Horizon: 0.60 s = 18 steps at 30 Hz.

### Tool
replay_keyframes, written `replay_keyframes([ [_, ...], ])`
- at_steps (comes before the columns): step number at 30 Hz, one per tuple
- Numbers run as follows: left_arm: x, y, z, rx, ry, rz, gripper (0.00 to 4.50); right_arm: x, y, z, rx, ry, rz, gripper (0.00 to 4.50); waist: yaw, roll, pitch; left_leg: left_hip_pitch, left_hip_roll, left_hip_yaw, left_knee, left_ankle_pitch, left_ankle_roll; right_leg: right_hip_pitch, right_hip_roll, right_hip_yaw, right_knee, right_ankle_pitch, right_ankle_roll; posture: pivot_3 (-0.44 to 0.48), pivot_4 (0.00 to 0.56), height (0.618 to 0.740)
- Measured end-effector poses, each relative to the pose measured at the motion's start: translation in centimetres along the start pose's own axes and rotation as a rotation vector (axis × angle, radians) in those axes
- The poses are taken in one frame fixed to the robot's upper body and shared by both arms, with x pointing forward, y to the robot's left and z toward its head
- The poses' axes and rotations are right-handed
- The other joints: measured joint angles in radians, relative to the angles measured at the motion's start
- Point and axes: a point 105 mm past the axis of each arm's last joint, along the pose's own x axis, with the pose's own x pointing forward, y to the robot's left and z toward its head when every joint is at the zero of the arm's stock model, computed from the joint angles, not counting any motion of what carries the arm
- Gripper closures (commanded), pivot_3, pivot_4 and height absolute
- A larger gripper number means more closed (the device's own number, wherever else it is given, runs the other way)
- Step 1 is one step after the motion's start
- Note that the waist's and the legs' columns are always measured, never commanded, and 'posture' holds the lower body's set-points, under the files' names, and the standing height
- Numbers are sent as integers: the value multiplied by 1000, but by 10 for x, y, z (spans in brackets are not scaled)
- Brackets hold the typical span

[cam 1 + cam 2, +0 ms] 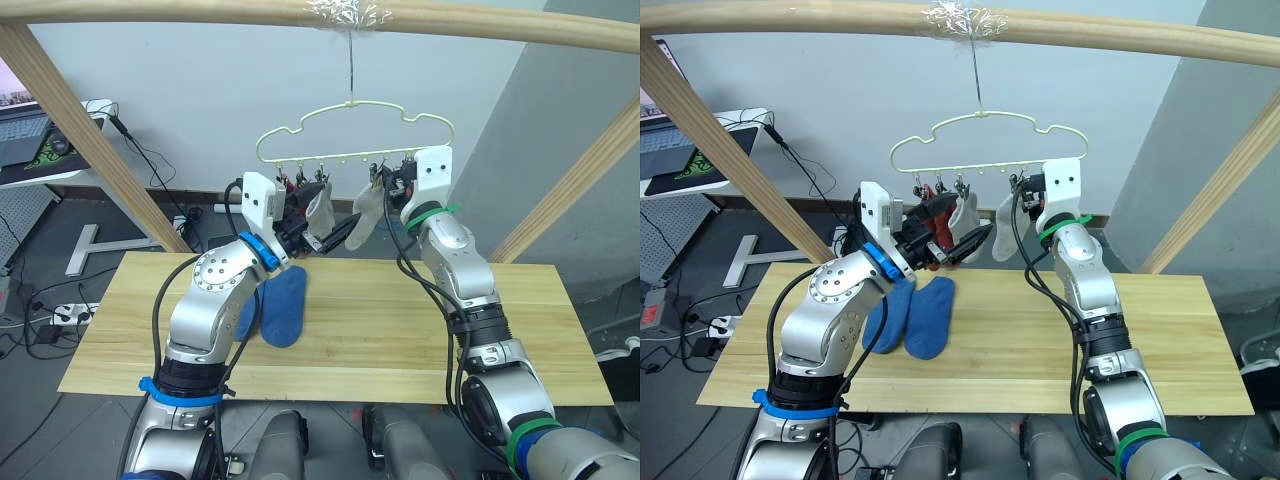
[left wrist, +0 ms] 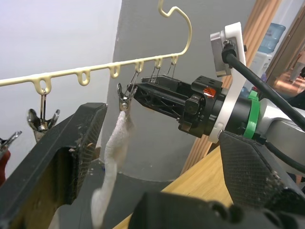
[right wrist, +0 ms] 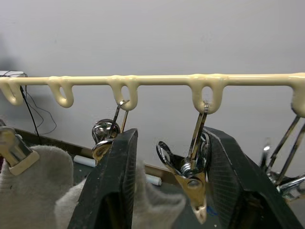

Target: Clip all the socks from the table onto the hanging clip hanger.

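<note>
The cream clip hanger (image 3: 157, 80) hangs from a hook above the far edge of the table (image 1: 420, 330). Two light grey socks (image 1: 320, 210) (image 1: 368, 215) hang clipped side by side, and a rust red sock (image 1: 937, 222) shows behind my left fingers. Two blue socks (image 1: 283, 305) lie overlapping on the table's left part. My left gripper (image 1: 332, 237) is open level with the grey socks, holding nothing. My right gripper (image 3: 171, 138) is raised to the hanger's bar, its fingers open on either side of a bare metal clip (image 3: 190, 174).
A thick wooden frame bar (image 1: 200, 12) runs overhead, with slanted wooden posts at the left (image 1: 90, 140) and right (image 1: 580, 180). A white desk with a laptop (image 1: 25, 140) stands at the far left. Cables and a power strip (image 1: 65, 312) lie on the floor.
</note>
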Motion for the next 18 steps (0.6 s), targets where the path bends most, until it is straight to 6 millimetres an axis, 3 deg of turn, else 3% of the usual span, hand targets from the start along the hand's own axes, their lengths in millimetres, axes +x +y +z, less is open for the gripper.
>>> replay_keyframes([
  [18, 1, -1, 3, -3, -10, 3, 178, 5, 4, 3, 10, -6, 13, 2341, 0, 0, 0, 0, 0, 0, 0, 0, 0, 0, 0, 0, 0, 0, 0, 29, 240, 740],
])
